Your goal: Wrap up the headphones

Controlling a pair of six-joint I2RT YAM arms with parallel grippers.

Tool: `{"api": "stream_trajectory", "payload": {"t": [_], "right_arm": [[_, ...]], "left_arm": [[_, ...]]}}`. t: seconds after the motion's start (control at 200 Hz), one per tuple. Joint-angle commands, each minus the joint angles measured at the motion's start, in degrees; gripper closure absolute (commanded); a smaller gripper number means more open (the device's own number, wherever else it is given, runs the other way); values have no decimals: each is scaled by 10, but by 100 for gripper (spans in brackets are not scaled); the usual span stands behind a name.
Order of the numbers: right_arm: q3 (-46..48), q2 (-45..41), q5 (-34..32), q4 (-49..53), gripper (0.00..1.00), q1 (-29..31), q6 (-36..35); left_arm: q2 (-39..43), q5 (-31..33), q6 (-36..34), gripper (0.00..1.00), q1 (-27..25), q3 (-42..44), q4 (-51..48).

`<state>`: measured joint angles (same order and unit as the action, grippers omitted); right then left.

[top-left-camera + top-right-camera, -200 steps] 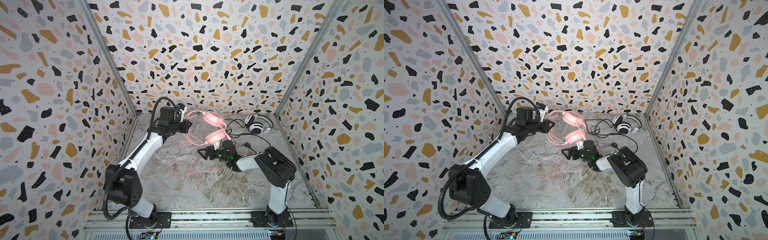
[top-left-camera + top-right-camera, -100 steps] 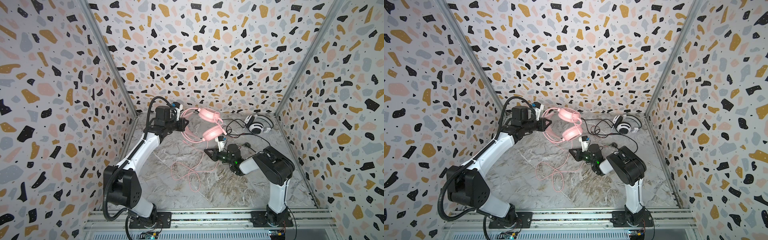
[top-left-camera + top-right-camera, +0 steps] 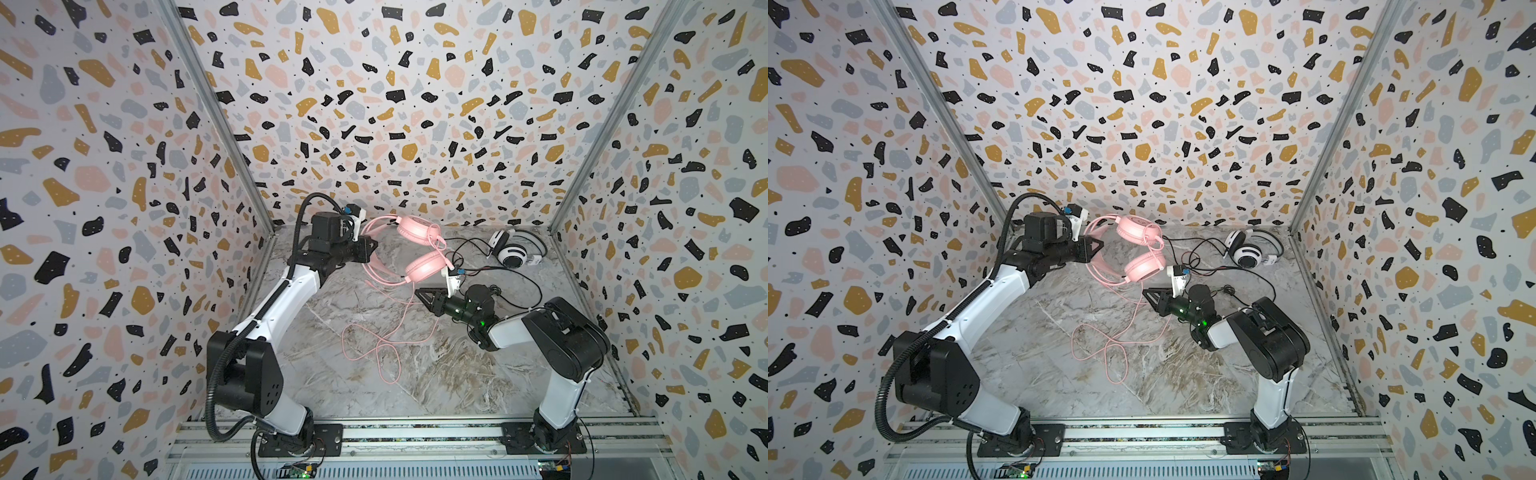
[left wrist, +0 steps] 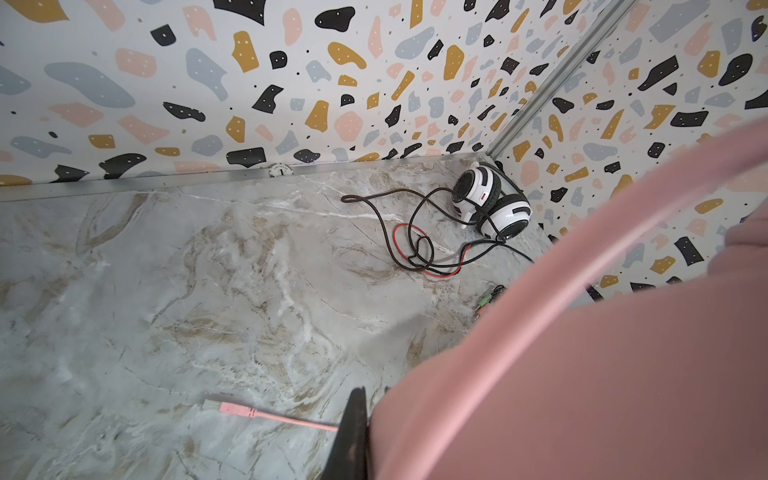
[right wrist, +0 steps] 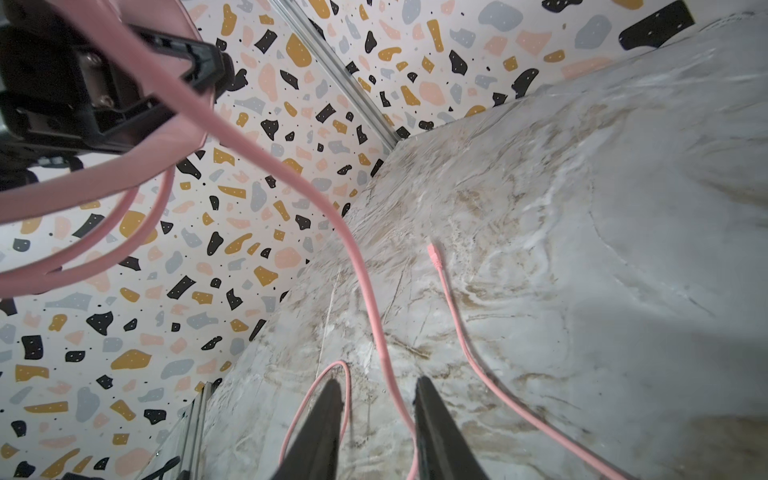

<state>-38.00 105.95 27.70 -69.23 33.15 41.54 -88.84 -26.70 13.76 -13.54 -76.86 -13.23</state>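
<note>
The pink headphones point(image 3: 424, 266) hang above the table's back middle, and my left gripper point(image 3: 370, 249) is shut on their headband point(image 4: 582, 374). Their pink cord point(image 3: 382, 345) drops to the table and lies in loose loops; its plug point(image 4: 232, 409) rests on the marble. My right gripper point(image 3: 424, 295) hovers low just below the lower earcup. Its jaws stand apart, and the pink cord point(image 5: 361, 270) runs between the fingers without being pinched. The white-and-black headphones point(image 3: 515, 249) lie in the back right corner, with their black and red cords point(image 4: 415, 249) spread loose beside them.
Terrazzo-patterned walls close in the marble table point(image 3: 457, 382) on three sides. The black cords trail from the white headset towards my right arm's wrist point(image 3: 482, 299). An aluminium rail point(image 3: 415, 432) with both arm bases runs along the front edge.
My left gripper has carried the pink headphones slightly back and to the left. My right gripper's jaws were wide, narrowed sharply, then parted again; it has shifted a little to the right.
</note>
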Motion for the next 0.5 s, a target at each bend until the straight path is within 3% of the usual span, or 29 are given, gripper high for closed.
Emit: {"api": "stream_trajectory", "payload": {"t": [0.0, 0.19, 0.37, 0.496], "right_arm": [[-19, 28, 17, -32, 60, 6, 13], [-49, 80, 21, -57, 56, 29, 41], [-66, 128, 26, -166, 54, 34, 146], [-97, 147, 42, -153, 53, 37, 144]], "left_arm": [[18, -24, 21, 100, 4, -3, 50], [16, -46, 22, 100, 4, -5, 53], [23, -44, 16, 100, 4, 1, 58], [20, -55, 17, 100, 4, -1, 57]]}}
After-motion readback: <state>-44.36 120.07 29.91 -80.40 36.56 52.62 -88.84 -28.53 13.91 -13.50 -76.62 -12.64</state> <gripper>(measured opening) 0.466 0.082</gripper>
